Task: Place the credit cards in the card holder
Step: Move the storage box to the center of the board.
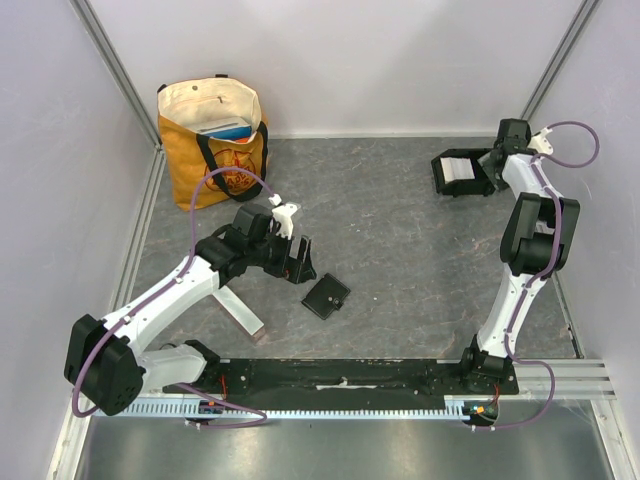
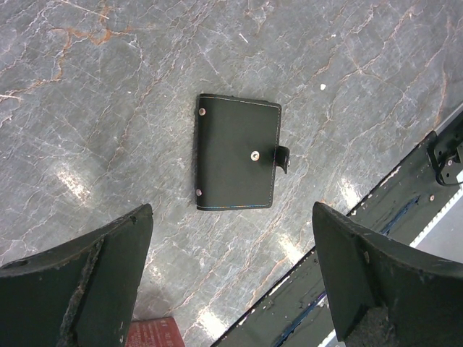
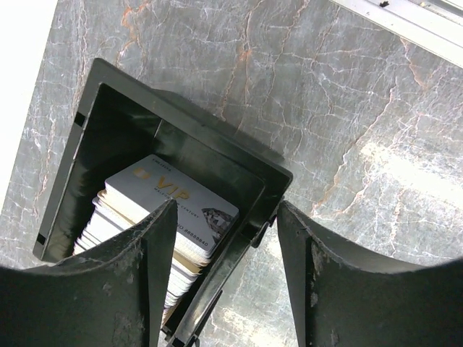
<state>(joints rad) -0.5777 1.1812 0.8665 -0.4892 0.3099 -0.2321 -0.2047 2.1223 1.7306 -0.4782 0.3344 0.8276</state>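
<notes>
Credit cards (image 3: 181,202) are seen stacked inside a black tray with low walls. In the top view the tray is placed at about two o'clock on the table (image 1: 390,240), near the far right corner, and a pale patch of the cards (image 1: 458,167) can be made out in it. In the right wrist view the stack is gathered toward the seven o'clock end of the tray, and the uppermost card is dark grey with gold lettering.

The right gripper (image 3: 226,217) is held low over the tray's five o'clock side with its jaws partly parted. One finger is placed over the card stack inside the tray and the other outside the wall, so the wall is straddled. Nothing is seen to be clamped, and whether either finger touches the wall or the cards cannot be told. In the top view the right gripper (image 1: 492,160) is found at three o'clock of the tray, right against it.

The left gripper (image 2: 231,217) is spread wide and nothing is held in it. It is hung above the table, with the card holder, a closed black wallet (image 2: 235,152), lying flat at twelve o'clock of the fingertips. In the top view the wallet (image 1: 326,296) is seen near mid-table, at four o'clock of the left gripper (image 1: 300,258). A tote bag (image 1: 212,140) is stood at eleven o'clock, well apart from the tray.
</notes>
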